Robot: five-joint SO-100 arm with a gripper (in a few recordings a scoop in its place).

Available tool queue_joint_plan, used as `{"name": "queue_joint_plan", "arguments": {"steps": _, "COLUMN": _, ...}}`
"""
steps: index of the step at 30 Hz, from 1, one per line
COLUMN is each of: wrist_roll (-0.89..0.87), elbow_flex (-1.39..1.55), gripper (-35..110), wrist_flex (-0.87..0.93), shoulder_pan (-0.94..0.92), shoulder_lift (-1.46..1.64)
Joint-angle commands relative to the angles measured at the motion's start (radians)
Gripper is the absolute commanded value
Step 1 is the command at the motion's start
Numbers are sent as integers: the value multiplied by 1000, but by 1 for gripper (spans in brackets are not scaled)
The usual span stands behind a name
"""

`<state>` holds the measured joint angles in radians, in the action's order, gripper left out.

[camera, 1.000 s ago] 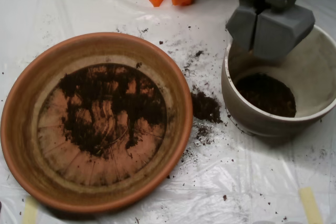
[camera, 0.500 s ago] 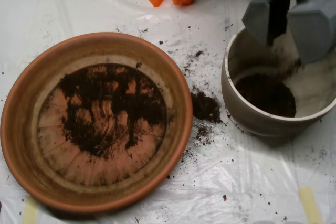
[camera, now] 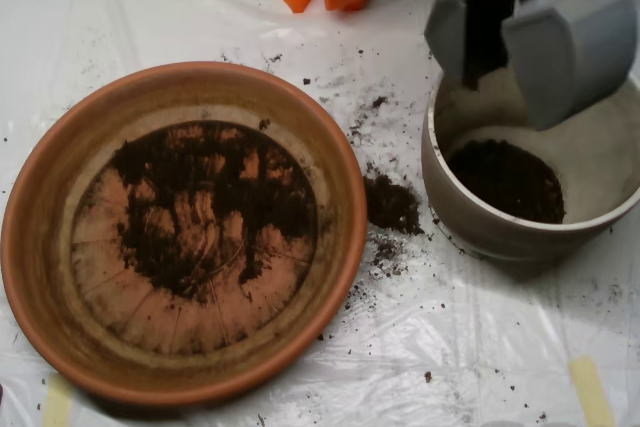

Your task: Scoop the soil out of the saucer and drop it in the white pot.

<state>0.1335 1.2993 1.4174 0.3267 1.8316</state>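
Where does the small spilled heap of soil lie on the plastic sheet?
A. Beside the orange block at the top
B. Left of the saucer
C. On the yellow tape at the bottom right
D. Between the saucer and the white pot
D: the dark heap of soil sits on the sheet between the saucer rim and the white pot wall.

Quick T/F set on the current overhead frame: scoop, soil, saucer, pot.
1. The scoop is above the pot. True.
2. Its jaws stand parted. True.
3. The saucer is clean. False: soil is smeared across its base.
4. The pot holds no soil. False: a dark layer covers its bottom.
5. A spilled clump lies on the sheet between saucer and pot. True.
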Motion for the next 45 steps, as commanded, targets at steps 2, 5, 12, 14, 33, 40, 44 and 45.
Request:
{"name": "queue_joint_plan", "arguments": {"steps": 2, "wrist_roll": 14, "elbow_flex": 0, "gripper": 26, "wrist_flex": 29, "shoulder_pan": -130, "shoulder_lift": 127}}
{"name": "queue_joint_plan", "arguments": {"steps": 5, "wrist_roll": -11, "elbow_flex": 54, "gripper": 24, "wrist_flex": 32, "shoulder_pan": -249, "shoulder_lift": 161}}
{"name": "queue_joint_plan", "arguments": {"steps": 12, "wrist_roll": 40, "elbow_flex": 368, "gripper": 24, "wrist_flex": -64, "shoulder_pan": -512, "shoulder_lift": 225}}
{"name": "queue_joint_plan", "arguments": {"steps": 14, "wrist_roll": 80, "elbow_flex": 483, "gripper": 24, "wrist_flex": -123, "shoulder_pan": -574, "shoulder_lift": 227}}
{"name": "queue_joint_plan", "arguments": {"steps": 33, "wrist_roll": 423, "elbow_flex": 638, "gripper": 44, "wrist_flex": -314, "shoulder_pan": -634, "shoulder_lift": -141}}
{"name": "queue_joint_plan", "arguments": {"steps": 40, "wrist_roll": 391, "elbow_flex": 472, "gripper": 42, "wrist_flex": -207, "shoulder_pan": -634, "shoulder_lift": -327}}
{"name": "queue_joint_plan", "arguments": {"steps": 44, "wrist_roll": 387, "elbow_flex": 426, "gripper": 40, "wrist_flex": -204, "shoulder_pan": -653, "shoulder_lift": -379}}
{"name": "queue_joint_plan", "arguments": {"steps": 45, "wrist_roll": 391, "elbow_flex": 426, "gripper": 40, "wrist_flex": -210, "shoulder_pan": -655, "shoulder_lift": -382}}
